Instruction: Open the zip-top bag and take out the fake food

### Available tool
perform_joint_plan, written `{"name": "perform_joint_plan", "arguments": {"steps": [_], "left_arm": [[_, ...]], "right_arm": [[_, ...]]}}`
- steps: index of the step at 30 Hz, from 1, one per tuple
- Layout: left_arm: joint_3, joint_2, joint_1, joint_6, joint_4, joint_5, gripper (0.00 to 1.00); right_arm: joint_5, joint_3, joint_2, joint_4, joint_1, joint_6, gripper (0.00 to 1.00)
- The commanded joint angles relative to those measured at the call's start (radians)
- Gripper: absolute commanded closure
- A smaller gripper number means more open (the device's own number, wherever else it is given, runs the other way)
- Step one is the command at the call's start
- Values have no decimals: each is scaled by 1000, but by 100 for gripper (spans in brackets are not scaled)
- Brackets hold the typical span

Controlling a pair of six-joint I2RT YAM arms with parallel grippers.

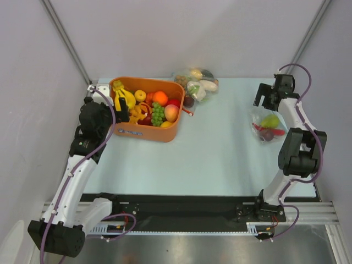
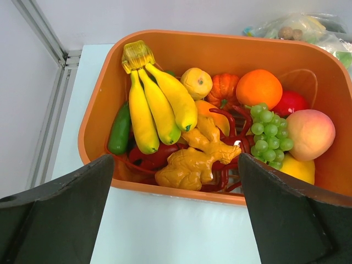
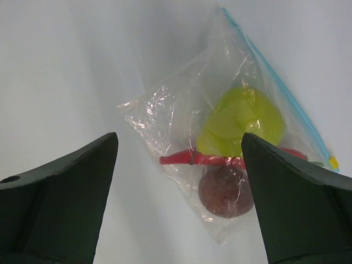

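Observation:
The zip-top bag (image 1: 267, 126) lies flat on the table at the right, its pale blue zip strip (image 3: 286, 93) along one edge. Inside it are the fake food pieces: a light green pear (image 3: 242, 121), a red chili (image 3: 184, 159) and a dark maroon round fruit (image 3: 224, 191). My right gripper (image 1: 267, 98) hovers just beyond the bag, open and empty; in the right wrist view (image 3: 179, 146) the bag shows between and below the fingers. My left gripper (image 1: 122, 113) is open and empty at the near left side of the orange tub, as the left wrist view (image 2: 176, 165) shows.
The orange tub (image 1: 144, 133) of bananas, orange, grapes and peach stands at the back left; its rim (image 2: 176, 191) is just ahead of my left fingers. A larger clear bag of vegetables (image 1: 197, 81) lies by its back right corner. Frame posts stand at the back corners.

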Motion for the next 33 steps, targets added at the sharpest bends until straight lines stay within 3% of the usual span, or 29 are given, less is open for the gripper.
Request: {"name": "perform_joint_plan", "arguments": {"steps": [1,13,17,21,24,27,28,29,30,33], "left_arm": [[8,-9,-6,15,29,13,0],[5,0,-6,13,29,18,0],[5,0,-7,13,29,16,0],[4,-2,-6,13,29,11,0],[2,-5,-6,15,30,10,0],[2,-5,-6,15,30,11,0],[1,-5,-6,15,30,11,0],[4,-5,-7,16,27,11,0],[4,-5,-7,15,30,13,0],[2,-8,-7,15,29,14,0]], "right_arm": [[-12,51,25,56,10,-30,1],[119,40,131,67,131,-120,4],[258,55,182,55,150,-135,6],[346,63,214,62,187,-135,14],[392,65,234,67,191,-140,34],[398,55,231,77,191,-139,67],[400,54,228,77,193,-137,85],[398,52,223,74,191,-139,93],[398,54,217,70,197,-139,99],[377,57,171,47,214,-142,100]]}}
